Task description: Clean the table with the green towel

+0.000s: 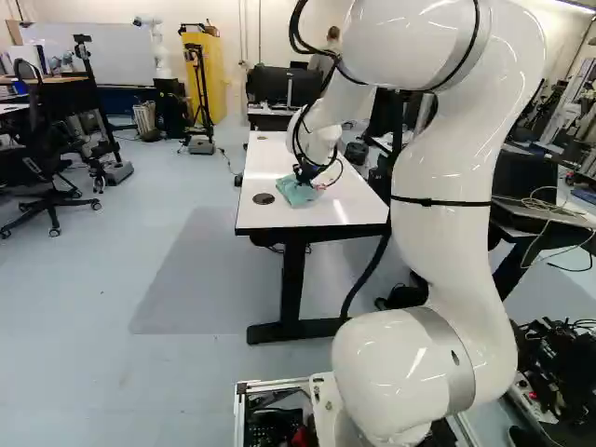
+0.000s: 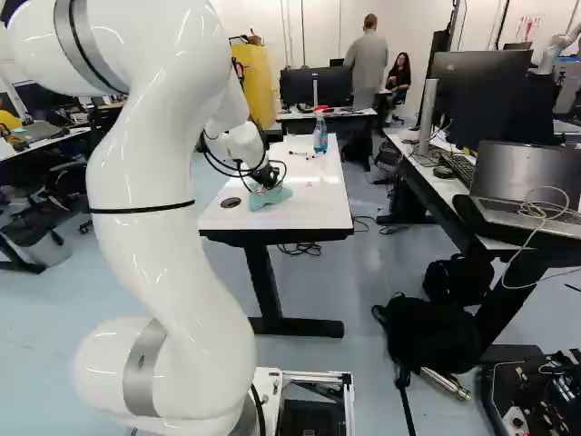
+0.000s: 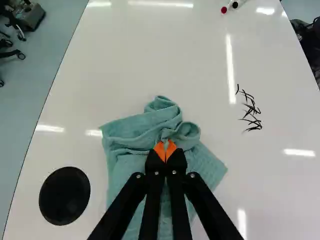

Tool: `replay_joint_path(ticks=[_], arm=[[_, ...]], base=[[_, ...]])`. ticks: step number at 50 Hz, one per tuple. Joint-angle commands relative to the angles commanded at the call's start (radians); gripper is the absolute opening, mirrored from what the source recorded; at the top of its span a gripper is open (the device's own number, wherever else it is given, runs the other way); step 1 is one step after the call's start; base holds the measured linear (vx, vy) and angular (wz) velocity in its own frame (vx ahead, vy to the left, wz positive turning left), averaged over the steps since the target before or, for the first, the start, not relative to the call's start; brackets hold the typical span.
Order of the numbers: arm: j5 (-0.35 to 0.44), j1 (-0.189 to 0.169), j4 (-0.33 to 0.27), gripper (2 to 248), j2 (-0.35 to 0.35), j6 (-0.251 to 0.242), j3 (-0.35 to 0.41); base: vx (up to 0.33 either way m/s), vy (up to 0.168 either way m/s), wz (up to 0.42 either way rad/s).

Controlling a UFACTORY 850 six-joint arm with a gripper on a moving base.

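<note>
Towel (image 3: 202, 162): on near table (image 3: 150, 60), left of marks (image 3: 253, 109)
Gripper (image 3: 165, 152): clenched on towel fold
Marks: best rubbed in short overlapping strokes, towel pressed lightly, fingertips held off table

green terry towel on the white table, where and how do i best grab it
Probably by the raised, bunched folds near the middle of the green terry towel, coming from above: they stand up enough to pinch, while its outer parts lie flatter on the white tabletop. The black gripper pinches it there.
</note>
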Motion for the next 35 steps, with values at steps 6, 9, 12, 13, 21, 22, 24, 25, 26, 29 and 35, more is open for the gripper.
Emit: replay_joint_path(ticks=[6, 9, 12, 13, 21, 22, 24, 25, 26, 29, 35], arm=[[0.0, 0.015, 0.0, 21, -0.006, 0.0, -0.008], [0.0, 0.024, 0.0, 21, -0.006, 0.0, -0.007], [0.0, 0.032, 0.0, 21, -0.002, 0.0, -0.003], [0.0, 0.035, 0.0, 21, -0.001, 0.0, -0.001], [0.0, 0.056, 0.0, 21, 0.017, 0.0, 0.022], [0.0, 0.058, 0.0, 21, 0.02, 0.0, 0.026], [0.0, 0.063, 0.0, 21, 0.026, 0.0, 0.034], [0.0, 0.065, 0.0, 21, 0.029, 0.0, 0.038], [0.0, 0.067, 0.0, 21, 0.033, 0.0, 0.042], [0.0, 0.071, 0.0, 21, 0.044, 0.0, 0.056], [0.0, 0.077, 0.0, 21, 0.068, 0.0, 0.087]], base=[[0.0, 0.0, 0.0], [0.0, 0.0, 0.0], [0.0, 0.0, 0.0], [0.0, 0.0, 0.0], [0.0, 0.0, 0.0], [0.0, 0.0, 0.0], [0.0, 0.0, 0.0], [0.0, 0.0, 0.0], [0.0, 0.0, 0.0], [0.0, 0.0, 0.0], [0.0, 0.0, 0.0]])
